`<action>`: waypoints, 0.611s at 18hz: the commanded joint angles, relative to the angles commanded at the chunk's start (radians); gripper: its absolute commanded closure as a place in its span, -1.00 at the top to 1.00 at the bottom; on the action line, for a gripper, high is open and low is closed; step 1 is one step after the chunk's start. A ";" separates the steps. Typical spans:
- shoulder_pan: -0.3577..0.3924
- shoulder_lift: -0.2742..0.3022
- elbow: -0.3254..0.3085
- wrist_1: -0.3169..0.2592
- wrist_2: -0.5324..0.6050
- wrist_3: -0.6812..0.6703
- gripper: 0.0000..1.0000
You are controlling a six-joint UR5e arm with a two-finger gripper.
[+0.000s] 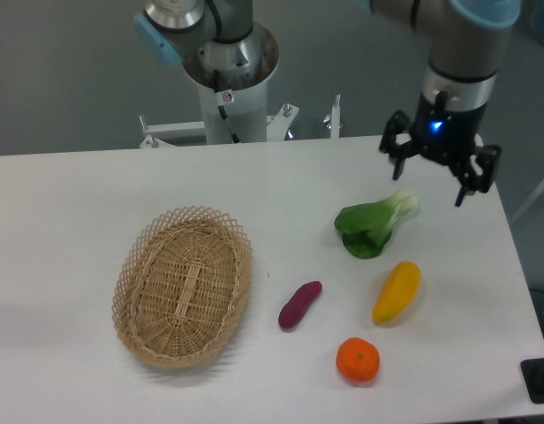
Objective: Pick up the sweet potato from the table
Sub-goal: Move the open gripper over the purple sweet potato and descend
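The sweet potato [299, 305] is a small purple-magenta tuber lying on the white table [69, 203], just right of the wicker basket. My gripper [433, 184] hangs open and empty over the table's far right, above and to the right of the leafy green, well away from the sweet potato.
An oval wicker basket [184, 284] sits left of centre. A green bok choy [374, 225] lies below the gripper. A yellow oblong fruit [397, 291] and a round orange [358, 360] lie right of the sweet potato. The arm's base [230, 84] stands at the table's back edge.
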 joint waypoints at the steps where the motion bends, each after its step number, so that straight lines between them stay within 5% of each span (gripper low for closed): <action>1: -0.017 -0.005 -0.008 0.017 0.000 -0.043 1.00; 7: -0.130 -0.034 -0.103 0.190 0.003 -0.276 1.00; 11: -0.178 -0.055 -0.172 0.244 0.009 -0.342 1.00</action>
